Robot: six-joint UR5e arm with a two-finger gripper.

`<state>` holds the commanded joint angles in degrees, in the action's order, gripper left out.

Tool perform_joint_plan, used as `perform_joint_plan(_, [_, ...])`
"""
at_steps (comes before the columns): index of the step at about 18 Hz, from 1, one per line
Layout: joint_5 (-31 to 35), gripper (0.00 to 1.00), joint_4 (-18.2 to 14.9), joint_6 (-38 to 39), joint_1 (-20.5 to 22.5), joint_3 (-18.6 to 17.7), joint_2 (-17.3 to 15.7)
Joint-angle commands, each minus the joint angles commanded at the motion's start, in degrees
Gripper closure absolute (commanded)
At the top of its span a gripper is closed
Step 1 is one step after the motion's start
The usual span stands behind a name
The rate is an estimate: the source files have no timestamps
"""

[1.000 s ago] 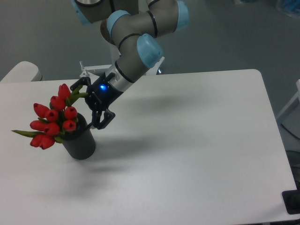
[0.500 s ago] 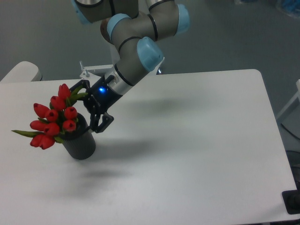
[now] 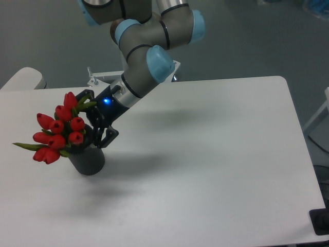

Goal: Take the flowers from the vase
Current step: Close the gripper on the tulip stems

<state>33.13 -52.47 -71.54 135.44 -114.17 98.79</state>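
Flowers [image 3: 57, 128] stand in the vase [image 3: 88, 157] near the table's [image 3: 216, 170] left edge, red buds leaning out to the left with one narrow leaf pointing further left. Reaching down from the upper middle, the arm [image 3: 141, 56] puts its gripper [image 3: 88, 119] at the bunch's right side, fingers spread wide, one by the top bud and one at the vase rim, gripping nothing.

One vase [image 3: 88, 158], ten red tulips [image 3: 57, 127]
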Motion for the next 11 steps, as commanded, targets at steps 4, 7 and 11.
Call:
perform_joint_plan(4, [-0.35,0.0,0.0,0.0,-0.26,0.09,0.17])
perform_joint_plan(7, [-0.44,0.06,0.79,0.17,-0.26,0.09,0.18])
perform_joint_plan(11, [-0.53,0.43,1.05,0.0,0.0,0.53,0.18])
